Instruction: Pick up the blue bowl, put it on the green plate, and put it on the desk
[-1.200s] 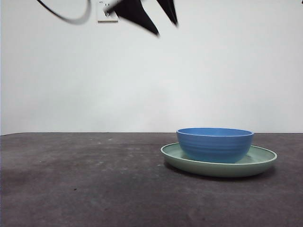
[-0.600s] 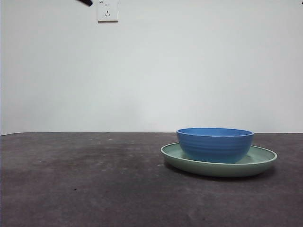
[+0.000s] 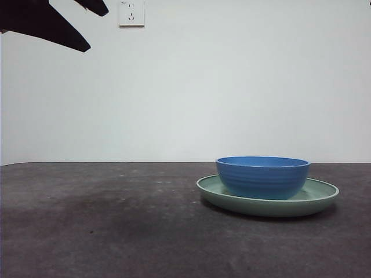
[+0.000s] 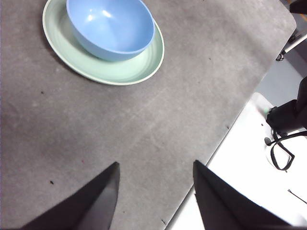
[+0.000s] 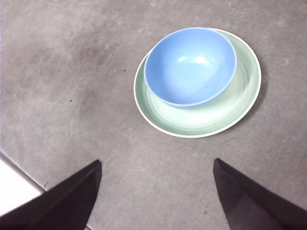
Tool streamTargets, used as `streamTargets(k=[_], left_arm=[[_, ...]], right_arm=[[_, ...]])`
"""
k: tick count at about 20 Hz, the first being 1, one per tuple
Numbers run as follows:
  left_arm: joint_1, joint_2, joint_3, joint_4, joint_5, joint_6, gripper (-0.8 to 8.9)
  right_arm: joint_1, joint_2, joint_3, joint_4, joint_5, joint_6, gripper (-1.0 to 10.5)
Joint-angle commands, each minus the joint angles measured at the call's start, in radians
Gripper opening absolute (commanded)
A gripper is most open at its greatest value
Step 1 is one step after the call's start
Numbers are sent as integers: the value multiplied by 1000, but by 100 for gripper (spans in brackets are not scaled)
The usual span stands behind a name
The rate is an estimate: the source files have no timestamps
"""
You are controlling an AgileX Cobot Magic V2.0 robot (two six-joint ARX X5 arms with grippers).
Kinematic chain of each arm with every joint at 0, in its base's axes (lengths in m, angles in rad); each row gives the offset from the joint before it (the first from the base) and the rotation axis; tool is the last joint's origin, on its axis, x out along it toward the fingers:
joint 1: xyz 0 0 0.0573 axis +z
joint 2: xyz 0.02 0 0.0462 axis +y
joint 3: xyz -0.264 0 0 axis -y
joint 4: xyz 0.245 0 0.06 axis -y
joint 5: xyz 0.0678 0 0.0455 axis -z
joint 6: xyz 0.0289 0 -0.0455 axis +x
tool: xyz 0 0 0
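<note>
The bowl (image 3: 262, 176) sits off-centre on the plate (image 3: 322, 194) on the bench (image 3: 104, 220) (both tools (image 4: 154, 178) (image 5: 158, 167) spread, empty, high above), so a rim grab may drag the plate.

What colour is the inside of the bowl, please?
Light blue, paler than its outer wall. The bowl shows its inside best in the right wrist view.
</note>
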Motion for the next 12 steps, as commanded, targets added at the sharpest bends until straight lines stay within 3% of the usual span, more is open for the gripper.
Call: streamTargets(k=[1,7,12], left_arm=[[-5,4,11,10,3,19,249],[-5,4,11,10,3,18,249],[-5,4,11,10,3,19,249]], right_arm=[[2,5,19,9,0,8,372],[2,5,19,10,4,19,372],[-7,86,19,48,193,123,371]])
